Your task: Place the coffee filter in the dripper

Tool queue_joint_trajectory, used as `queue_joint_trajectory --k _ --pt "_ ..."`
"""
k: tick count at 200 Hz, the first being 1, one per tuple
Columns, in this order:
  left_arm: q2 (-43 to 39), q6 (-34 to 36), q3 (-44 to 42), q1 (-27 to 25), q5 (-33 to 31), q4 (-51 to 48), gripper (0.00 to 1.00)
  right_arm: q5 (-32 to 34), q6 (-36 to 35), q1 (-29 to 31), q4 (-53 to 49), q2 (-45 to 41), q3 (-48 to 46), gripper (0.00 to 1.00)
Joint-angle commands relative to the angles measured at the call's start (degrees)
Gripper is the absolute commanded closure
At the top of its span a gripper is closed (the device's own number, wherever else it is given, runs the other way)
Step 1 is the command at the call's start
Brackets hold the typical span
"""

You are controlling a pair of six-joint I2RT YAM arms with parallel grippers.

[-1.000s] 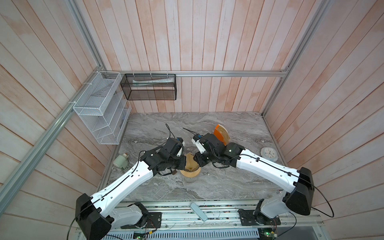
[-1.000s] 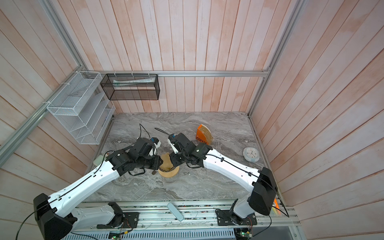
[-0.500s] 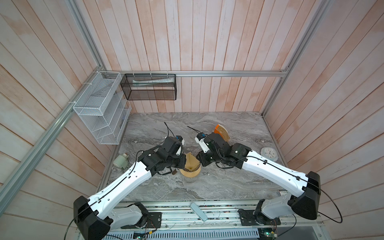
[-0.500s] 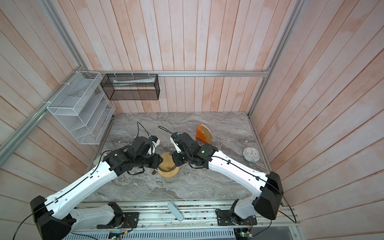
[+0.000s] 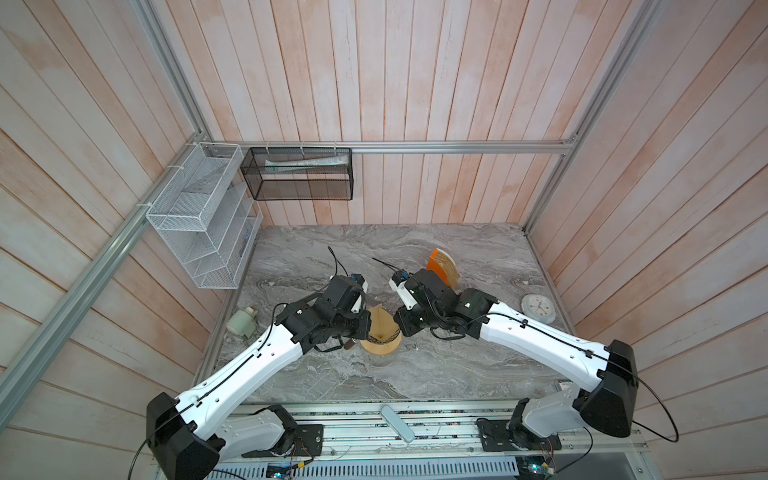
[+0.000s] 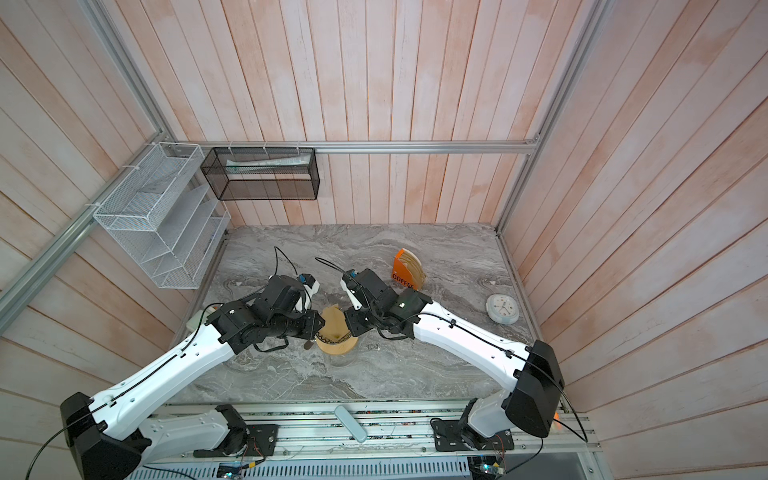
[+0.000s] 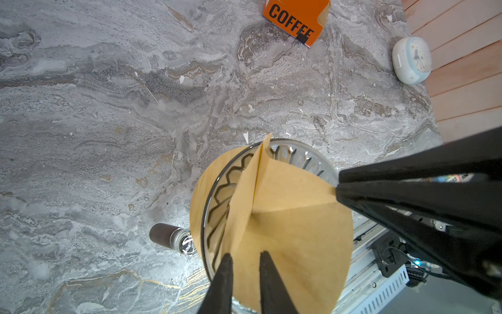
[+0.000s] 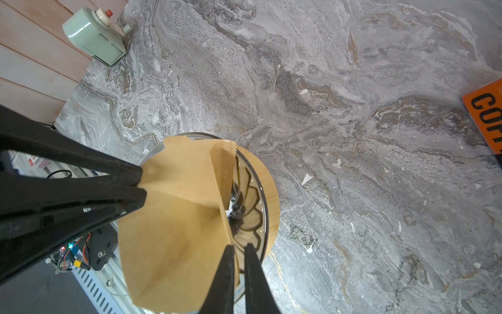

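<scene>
The tan paper coffee filter (image 5: 380, 328) (image 6: 332, 323) hangs partly spread over the dripper (image 7: 298, 157) (image 8: 250, 195), a ribbed see-through cone seated in a pale wooden ring (image 7: 201, 185) on a glass jug with a dark handle (image 7: 163, 233). My left gripper (image 7: 244, 257) (image 5: 368, 328) is shut on the filter's left edge. My right gripper (image 8: 239, 246) (image 5: 397, 328) is pinched on its opposite edge. Each wrist view shows the other gripper's fingers closed on the paper: the right gripper (image 7: 338, 186) and the left gripper (image 8: 142, 182). The filter's seam (image 8: 226, 168) stands up over the cone's middle.
The orange COFFEE stand (image 5: 440, 268) (image 7: 296, 19) with more filters stands behind the right arm. A round white clock (image 5: 538, 308) lies by the right wall. A pale green device (image 5: 242, 324) sits at the left edge. Wire racks (image 5: 199, 216) and a black mesh basket (image 5: 297, 178) hang on the walls.
The right gripper's jaws have closed onto the filter's right edge. The right arm's base link has barely moved. The left gripper keeps its hold in the same place.
</scene>
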Motion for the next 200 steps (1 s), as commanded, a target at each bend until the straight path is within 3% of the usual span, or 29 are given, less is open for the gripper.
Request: queue_joint_trajectory --k 1,200 --pt "-0.9 -0.4 -1.2 0.3 -0.3 0.5 0.79 -0.5 -0.2 -0.3 0.0 0.9 -1.1 0.9" --pt "-0.4 -0.2 -2.8 0.3 -0.7 1.1 0.79 1.1 -0.9 -0.3 -1.5 3.3 0.0 0.9"
